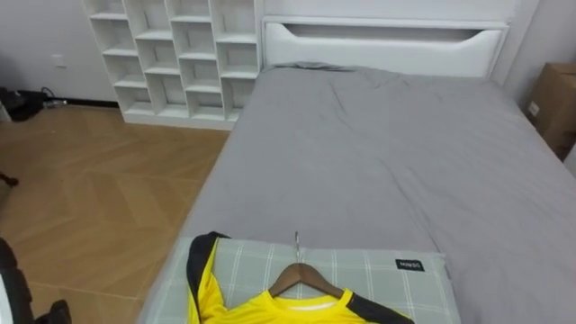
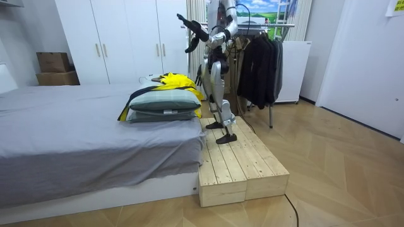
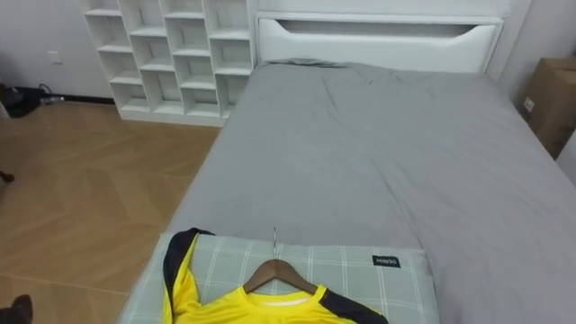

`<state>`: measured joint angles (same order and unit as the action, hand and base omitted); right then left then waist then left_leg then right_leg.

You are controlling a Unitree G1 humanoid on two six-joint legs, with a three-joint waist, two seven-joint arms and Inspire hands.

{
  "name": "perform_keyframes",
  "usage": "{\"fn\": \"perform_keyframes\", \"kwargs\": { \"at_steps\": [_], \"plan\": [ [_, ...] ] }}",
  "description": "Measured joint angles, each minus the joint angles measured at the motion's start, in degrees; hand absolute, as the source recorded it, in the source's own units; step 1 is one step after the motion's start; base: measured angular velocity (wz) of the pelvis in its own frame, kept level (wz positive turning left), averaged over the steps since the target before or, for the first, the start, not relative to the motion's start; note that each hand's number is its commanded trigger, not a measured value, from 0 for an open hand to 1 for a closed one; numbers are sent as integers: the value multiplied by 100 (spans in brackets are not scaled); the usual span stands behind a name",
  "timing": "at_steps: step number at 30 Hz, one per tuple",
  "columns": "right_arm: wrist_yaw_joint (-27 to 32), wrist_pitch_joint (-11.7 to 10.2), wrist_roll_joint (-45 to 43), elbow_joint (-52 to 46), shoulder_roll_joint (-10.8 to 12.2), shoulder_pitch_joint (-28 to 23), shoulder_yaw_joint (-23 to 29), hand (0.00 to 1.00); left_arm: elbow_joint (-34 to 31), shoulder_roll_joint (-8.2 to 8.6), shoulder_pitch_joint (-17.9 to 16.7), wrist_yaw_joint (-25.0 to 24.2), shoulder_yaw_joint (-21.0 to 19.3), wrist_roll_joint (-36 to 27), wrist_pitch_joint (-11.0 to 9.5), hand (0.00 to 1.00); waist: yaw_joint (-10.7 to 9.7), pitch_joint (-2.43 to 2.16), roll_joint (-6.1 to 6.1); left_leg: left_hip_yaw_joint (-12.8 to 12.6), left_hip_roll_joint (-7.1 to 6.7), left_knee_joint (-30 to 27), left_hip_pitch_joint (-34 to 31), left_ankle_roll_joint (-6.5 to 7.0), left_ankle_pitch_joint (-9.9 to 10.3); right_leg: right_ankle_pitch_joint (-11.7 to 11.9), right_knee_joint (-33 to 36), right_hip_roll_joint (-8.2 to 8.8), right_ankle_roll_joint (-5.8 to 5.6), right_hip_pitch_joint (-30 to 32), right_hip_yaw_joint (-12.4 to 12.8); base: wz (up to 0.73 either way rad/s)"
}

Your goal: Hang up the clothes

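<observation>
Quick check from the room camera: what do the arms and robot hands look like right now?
In the room view, the arms are silver-grey with dark sections, and each robot hand looks black. Any finer markings or cables are too small to tell.

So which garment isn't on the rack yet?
The yellow shirt, on its wooden hanger atop the pillows; the dark clothes already hang on the rack.

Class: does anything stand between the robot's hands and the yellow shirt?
Nothing visible does. The shirt on its hanger lies uncovered atop the pillows. In the room view the left hand is raised and the right hangs low, in open air beyond its edge.
</observation>
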<state>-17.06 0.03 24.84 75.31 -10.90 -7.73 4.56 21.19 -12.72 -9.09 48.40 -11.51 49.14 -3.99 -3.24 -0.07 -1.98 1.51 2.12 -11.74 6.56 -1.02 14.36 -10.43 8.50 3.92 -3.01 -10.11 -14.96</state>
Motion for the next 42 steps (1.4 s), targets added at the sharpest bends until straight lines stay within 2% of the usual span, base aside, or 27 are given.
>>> {"fn": "perform_keyframes", "kwargs": {
  "at_steps": [4, 10, 16, 20, 26, 30, 33, 38, 42],
  "plan": [
    [-70, 1, -9, 41, -63, 46, 7, 0, -240, -43, 56, -66, 253, 49, 92, 0, -31, 3, -21, -3, 0, -3, -1, 0, 0, 0, -27, 0, 0, 10, -6, 0],
    [-116, 9, -24, 111, -199, 96, 6, 0, -436, -170, 145, -155, 526, 329, 128, 0, -203, 0, -79, -70, -7, 6, -2, -5, -3, 0, -65, 4, 0, 10, 72, -5],
    [-36, 2, -147, 107, -225, 86, 9, 0, -436, -182, 246, -241, 783, 737, 146, 0, -305, -6, -97, -121, -6, 4, 9, -4, -5, 0, -31, 8, 0, 12, 136, -3],
    [-14, -1, -120, 105, -213, 98, -30, 0, -436, -188, 374, -374, 966, 814, 161, 0, -343, 9, -67, -127, -9, 5, -13, -4, -5, 0, -75, 3, 0, 11, 199, 0],
    [129, -6, -143, 108, -201, 84, 10, 0, -436, -188, 644, -657, 1101, 1246, 306, 0, -517, 8, -93, -134, -7, 3, -42, -4, -5, 0, -78, -2, 0, 28, 219, 0],
    [133, 9, -143, 124, -202, 94, 11, 0, -432, -187, 710, -894, 1475, 1425, 532, 0, -703, 6, -99, -138, -7, 4, -41, -4, -5, 0, -71, -2, 0, 35, 224, 0],
    [133, 14, -145, 144, -206, 96, 10, 0, -428, -181, 711, -1118, 1645, 1533, 608, 0, -780, 7, -98, -151, -5, 4, -48, -4, -5, 0, -68, -4, 0, 55, 243, -1],
    [139, 54, -172, 134, -208, 102, -4, 0, -383, -182, 838, -1422, 1754, 1682, 719, 0, -776, 22, -79, -254, 0, -2, -88, -4, -5, 0, -57, -5, 0, 136, 337, -10],
    [135, 73, -67, 72, -222, 102, -172, 0, -356, -188, 902, -1685, 1995, 1605, 820, 0, -783, 27, -54, -294, 0, -1, -88, -4, -5, 1, -56, -3, 1, 148, 374, -4]
  ]
}}
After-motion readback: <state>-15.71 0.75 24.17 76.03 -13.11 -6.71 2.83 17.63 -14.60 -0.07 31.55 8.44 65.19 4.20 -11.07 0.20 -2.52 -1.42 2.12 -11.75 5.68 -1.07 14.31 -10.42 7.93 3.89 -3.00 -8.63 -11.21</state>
